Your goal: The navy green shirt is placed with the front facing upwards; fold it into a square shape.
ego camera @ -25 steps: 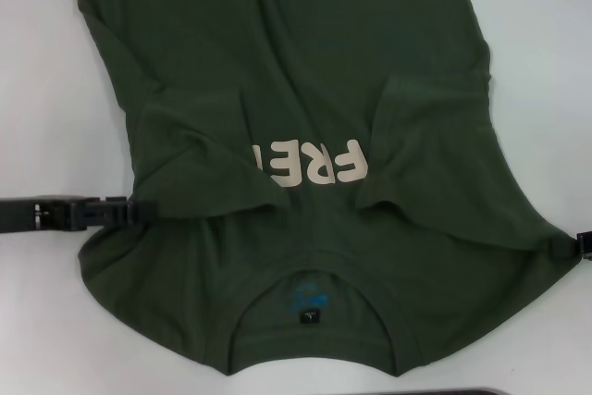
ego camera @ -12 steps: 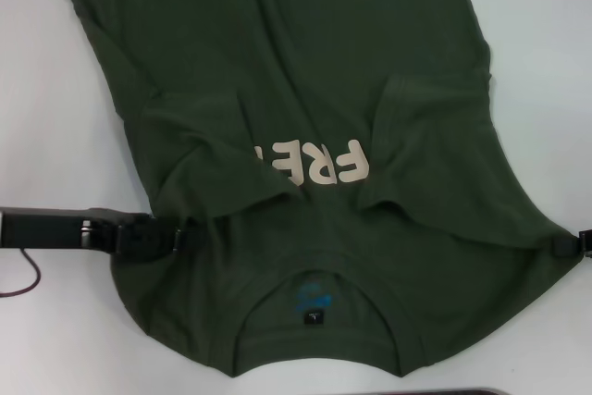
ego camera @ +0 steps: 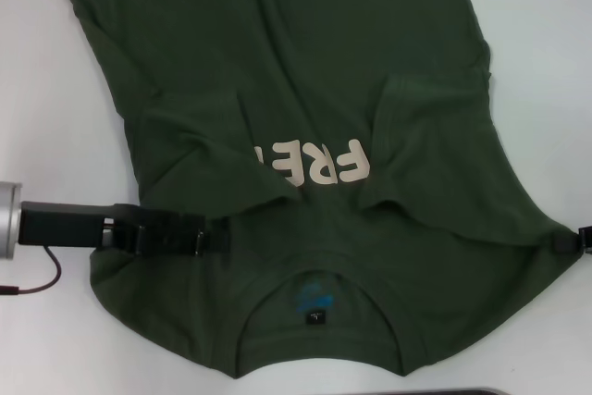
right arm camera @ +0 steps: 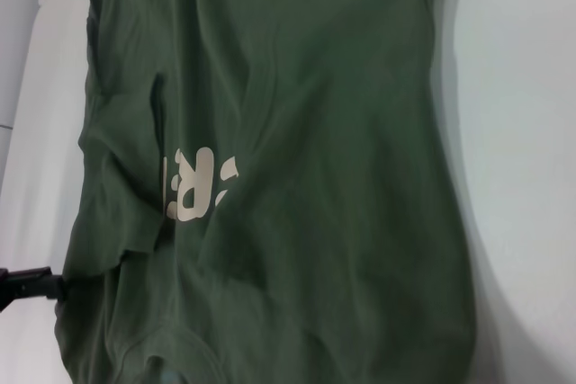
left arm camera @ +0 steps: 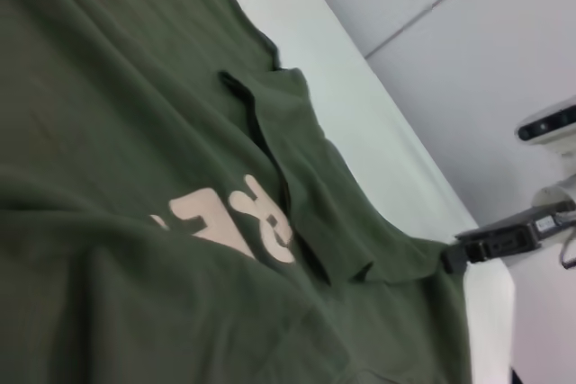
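White tabletop (ego camera: 546, 62) spreads under the whole scene, with the navy green shirt (ego camera: 305, 71) lying flat across most of it, collar toward the robot and hem running off the far edge of the head view. Cream block letters (ego camera: 319, 164) on the chest read "FRE", seen upside down from the head camera, with the rest of the word hidden under a fold of the left sleeve (ego camera: 199, 159). Inside the collar sits a patch of blue print (ego camera: 313, 299) too smeared to read, and just below it a small black tag (ego camera: 315, 318) whose marking cannot be made out. Starting at the left, the left gripper (ego camera: 208, 240) reaches in low from the table's edge, its dark body lying over the cloth just below the folded-in sleeve and near the shoulder; whether its jaws are parted or closed on fabric cannot be told. A thin red cable (ego camera: 42, 279) hangs in a loop from that arm. Past the lettering, the right sleeve (ego camera: 435, 150) is also folded inward over the chest. At the far right, the right gripper (ego camera: 566, 243) meets the shirt's outer shoulder corner, where the cloth draws to a point at its tip, though its grip cannot be confirmed.
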Robot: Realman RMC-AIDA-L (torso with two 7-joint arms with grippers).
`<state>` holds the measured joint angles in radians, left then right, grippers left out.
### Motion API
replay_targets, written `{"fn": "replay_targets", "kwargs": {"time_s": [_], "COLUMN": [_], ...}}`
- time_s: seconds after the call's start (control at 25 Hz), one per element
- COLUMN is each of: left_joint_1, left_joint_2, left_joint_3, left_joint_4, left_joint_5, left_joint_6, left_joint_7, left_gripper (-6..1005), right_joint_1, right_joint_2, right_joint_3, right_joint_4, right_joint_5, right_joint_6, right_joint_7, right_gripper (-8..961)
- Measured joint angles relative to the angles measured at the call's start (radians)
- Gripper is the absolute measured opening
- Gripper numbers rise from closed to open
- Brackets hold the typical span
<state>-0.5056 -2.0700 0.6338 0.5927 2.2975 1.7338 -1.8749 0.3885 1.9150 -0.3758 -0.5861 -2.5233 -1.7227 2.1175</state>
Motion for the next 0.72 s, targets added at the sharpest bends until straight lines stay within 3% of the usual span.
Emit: {"fn": "replay_targets", "kwargs": {"time_s": [0.52, 0.72], "left_joint_1": [0.04, 0.044], "left_joint_2": [0.048, 0.081], "left_joint_3": [-0.028, -0.037], "left_joint_4": [0.009, 0.019], "left_joint_5": [0.005, 0.006], "left_joint_6": [-0.091, -0.059], "left_joint_7": [-0.012, -0.046], "left_gripper": [885, 885], "right_joint_1": [0.005, 0.006], "right_joint_2": [0.003, 0.002], "right_joint_3": [0.0, 0.0], "right_joint_4": [0.003, 0.002], "right_joint_5": [0.001, 0.002], "right_joint_6": [0.011, 0.012], "right_joint_7": [-0.001, 0.003], "right_gripper": [35, 35]}}
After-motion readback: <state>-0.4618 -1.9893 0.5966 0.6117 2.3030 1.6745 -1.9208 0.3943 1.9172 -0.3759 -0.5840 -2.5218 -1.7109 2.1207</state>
